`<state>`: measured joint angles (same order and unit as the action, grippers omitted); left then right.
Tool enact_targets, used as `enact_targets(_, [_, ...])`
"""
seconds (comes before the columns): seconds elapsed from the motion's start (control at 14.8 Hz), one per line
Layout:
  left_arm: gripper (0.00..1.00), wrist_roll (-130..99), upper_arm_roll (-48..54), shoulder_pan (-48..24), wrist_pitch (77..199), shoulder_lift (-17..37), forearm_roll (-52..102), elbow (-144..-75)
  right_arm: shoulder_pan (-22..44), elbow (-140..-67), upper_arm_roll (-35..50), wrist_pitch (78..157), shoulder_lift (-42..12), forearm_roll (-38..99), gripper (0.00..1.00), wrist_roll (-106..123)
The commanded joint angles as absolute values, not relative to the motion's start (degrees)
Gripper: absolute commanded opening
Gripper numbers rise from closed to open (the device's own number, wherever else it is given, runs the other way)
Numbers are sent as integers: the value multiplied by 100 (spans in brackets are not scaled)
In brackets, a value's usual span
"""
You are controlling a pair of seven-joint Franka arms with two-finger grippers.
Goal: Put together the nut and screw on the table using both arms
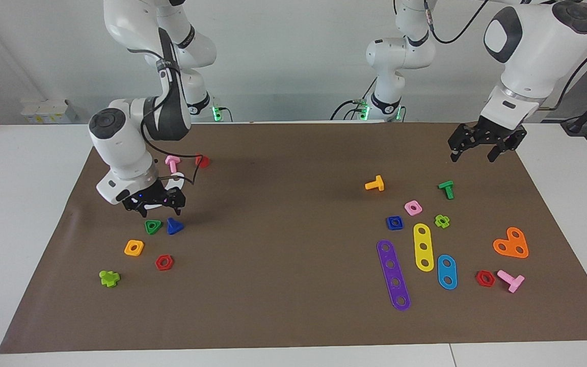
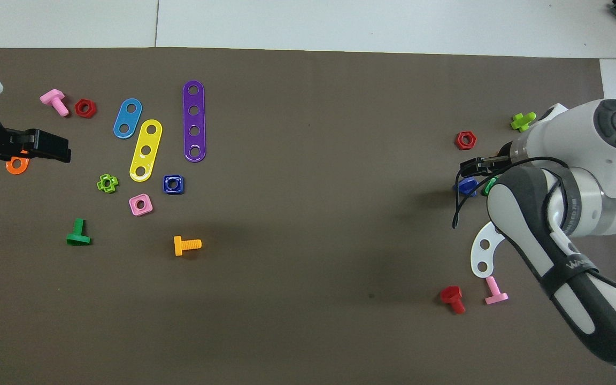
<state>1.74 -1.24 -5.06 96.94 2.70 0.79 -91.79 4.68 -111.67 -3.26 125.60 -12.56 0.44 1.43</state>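
Nothing is joined yet: the right gripper point(image 1: 155, 203), fingers open, is hovering at twelve o'clock of the blue screw point(image 1: 174, 226), the open-fingered left gripper point(image 1: 473, 146) is waiting, and the blue nut point(image 1: 395, 223) is lying untouched on the surface point(image 1: 283, 285).

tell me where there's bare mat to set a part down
The widest bare stretch of the brown mat lies mid-table, between the screw and the purple strip. It is crowded around the nut and where the right gripper hangs over the screw.

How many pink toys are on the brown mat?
3. A pink bolt beside the red bolt, near the robots; a pink square nut beside the blue square nut; another pink bolt beside a red nut. The right arm might hide more.
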Motion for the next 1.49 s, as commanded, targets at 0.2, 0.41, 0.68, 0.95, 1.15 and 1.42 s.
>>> enact_targets(0.2, [100,229,-176,-598,9800,44,167,-9466,422,-11848,-290,13368,-1204,176,83,554])
enact_targets(0.41, [100,220,-167,-694,9686,0,167,-9536,439,-11856,-299,13421,-1283,167,68,562])
enact_targets(0.68, [100,211,-167,-729,9387,0,167,-9466,413,-11909,-299,13535,-1327,176,62,580])
enact_targets(0.95, [100,211,-158,-782,9500,-17,167,-9544,396,-11935,-299,13553,-1380,176,54,598])
enact_targets(1.15, [100,211,-167,-773,9755,-158,167,-9878,378,-11936,-299,13553,-1415,176,50,606])
enact_targets(1.42, [100,220,-167,-782,9668,-158,167,-9835,378,-11970,-299,13692,-1441,167,43,606])
